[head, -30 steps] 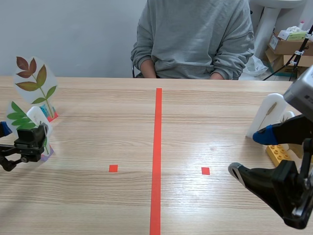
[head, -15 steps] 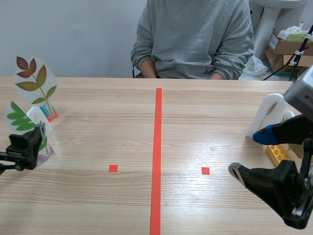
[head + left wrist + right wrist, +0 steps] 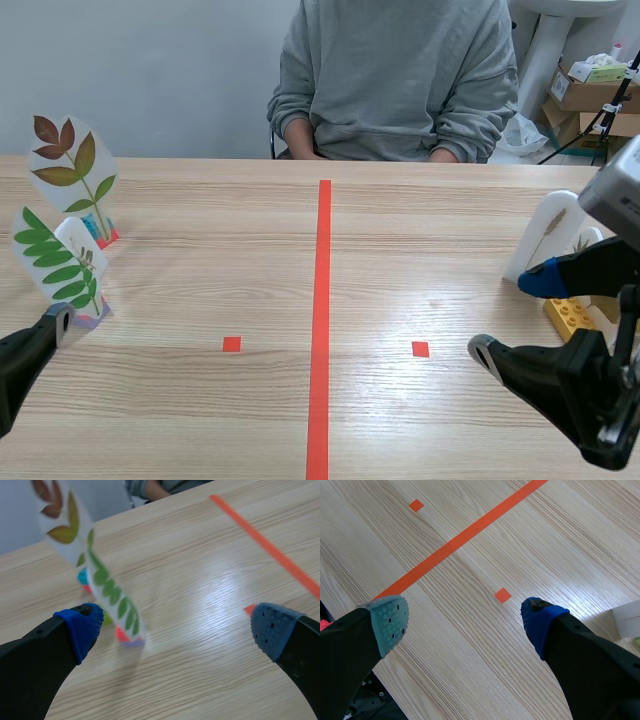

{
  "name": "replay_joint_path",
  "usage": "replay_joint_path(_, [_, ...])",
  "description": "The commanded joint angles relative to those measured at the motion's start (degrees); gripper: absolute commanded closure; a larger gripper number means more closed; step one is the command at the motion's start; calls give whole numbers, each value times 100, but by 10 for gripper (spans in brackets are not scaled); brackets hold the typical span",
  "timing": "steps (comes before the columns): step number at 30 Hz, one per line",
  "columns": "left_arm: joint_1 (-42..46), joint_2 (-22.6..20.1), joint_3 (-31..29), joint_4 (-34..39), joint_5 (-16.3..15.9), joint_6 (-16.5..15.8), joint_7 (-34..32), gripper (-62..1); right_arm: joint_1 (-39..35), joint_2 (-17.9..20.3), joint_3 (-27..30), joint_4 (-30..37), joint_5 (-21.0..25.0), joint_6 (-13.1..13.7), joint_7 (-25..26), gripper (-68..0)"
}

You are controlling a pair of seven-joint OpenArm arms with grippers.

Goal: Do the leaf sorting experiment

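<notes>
Left gripper (image 3: pixel 176 627) withdrawn, open; green leaf card (image 3: pixel 60 262) upright in purple base (image 3: pixel 93 320).

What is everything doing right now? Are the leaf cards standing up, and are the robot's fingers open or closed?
Left gripper: fingers open, holding nothing.
Right gripper: fingers open, holding nothing.
Green leaf card: standing upright in its base, not held.
Brown-and-green leaf card: standing upright in its base.
White card: standing upright.
</notes>
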Motion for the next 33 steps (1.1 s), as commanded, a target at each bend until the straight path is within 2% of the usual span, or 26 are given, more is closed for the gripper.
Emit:
replay_joint_path(1, [46,-20,105,245,-61,-85,24,-623,68,44,76,17,74,44,76,-462])
replay_joint_path(8, [258,-114,601,835,-120,-203,334,-623,68,44,94,17,216,44,192,-463])
replay_joint_path(11, [306,-278,839,920,-358,-201,476,-623,63,44,210,17,221,44,219,-463])
replay_joint_path(15, [334,-435,1016,984,-507,-203,487,-623,63,44,496,15,369,44,216,-463])
replay_joint_path(21, [334,-446,1032,994,-837,-223,492,-623,50,42,643,15,437,44,170,-463])
replay_joint_path(33, [332,-428,1032,988,-850,-221,494,-623,52,20,643,15,437,44,155,-462])
